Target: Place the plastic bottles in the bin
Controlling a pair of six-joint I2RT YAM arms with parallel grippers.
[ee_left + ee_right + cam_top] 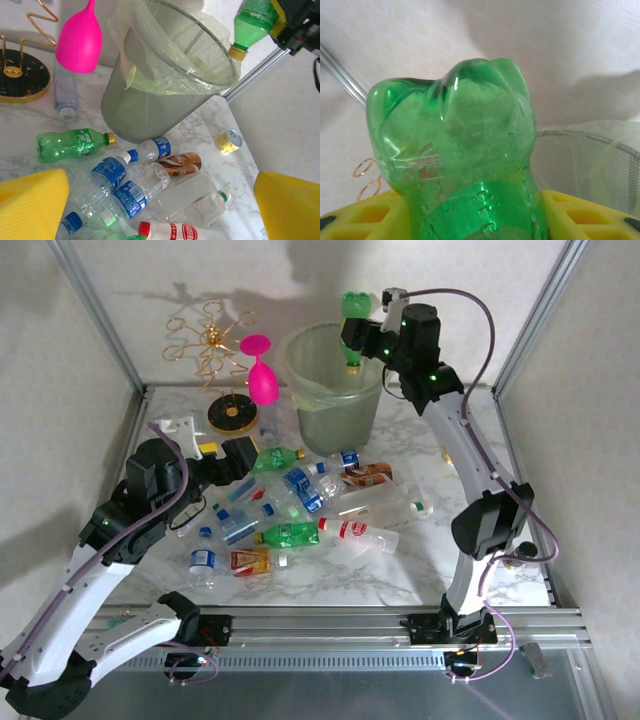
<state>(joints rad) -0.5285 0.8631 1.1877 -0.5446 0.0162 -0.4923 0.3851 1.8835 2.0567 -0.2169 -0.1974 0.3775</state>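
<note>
Marble table (440,575); lined bin (335,415), green bottle (355,308) seemingly overhead

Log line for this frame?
right end effector: shut on green plastic bottle, cap down over grey-green round bin | left end effector: open above pile of crushed plastic bottles

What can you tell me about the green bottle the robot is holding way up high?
The green bottle is see-through plastic with a bumpy base and a yellow cap. It hangs upside down above the rim of the bin. The right gripper squeezes its middle between yellow pads; nothing else touches it.
</note>
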